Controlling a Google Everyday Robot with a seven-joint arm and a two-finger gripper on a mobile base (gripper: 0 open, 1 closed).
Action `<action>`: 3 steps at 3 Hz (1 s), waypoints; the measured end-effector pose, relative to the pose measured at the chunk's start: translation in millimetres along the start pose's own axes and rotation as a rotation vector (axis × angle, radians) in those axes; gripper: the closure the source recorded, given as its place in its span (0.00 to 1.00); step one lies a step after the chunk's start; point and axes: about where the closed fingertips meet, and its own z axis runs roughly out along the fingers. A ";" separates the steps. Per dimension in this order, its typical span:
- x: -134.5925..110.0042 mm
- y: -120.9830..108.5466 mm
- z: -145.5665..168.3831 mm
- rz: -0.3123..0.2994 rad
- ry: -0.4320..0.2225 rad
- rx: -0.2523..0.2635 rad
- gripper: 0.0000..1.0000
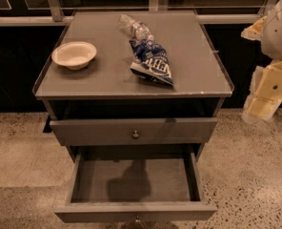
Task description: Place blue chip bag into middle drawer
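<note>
Gripper (264,99) at right; blue chip bag (153,61) above open middle drawer (131,212)

Grey cabinet top (198,75) carries 3 things: a white bowl (74,54) upright at approx. 9 o'clock near the left edge, a clear plastic bottle (135,28) on its side at 12 o'clock towards the back, & the blue chip bag (153,62) lying flat just right of centre, its far end right against the bottle's near end. Bowl sits well apart from the other 2. Gripper (265,97) hangs beyond the top's right edge at approx. 3 o'clock, not touching it.
</note>
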 end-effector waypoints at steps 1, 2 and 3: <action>-30.7 -25.9 40.0 -0.063 -0.137 -0.044 0.00; -76.6 -60.8 97.4 -0.181 -0.276 -0.157 0.00; -138.9 -88.0 132.5 -0.312 -0.398 -0.241 0.00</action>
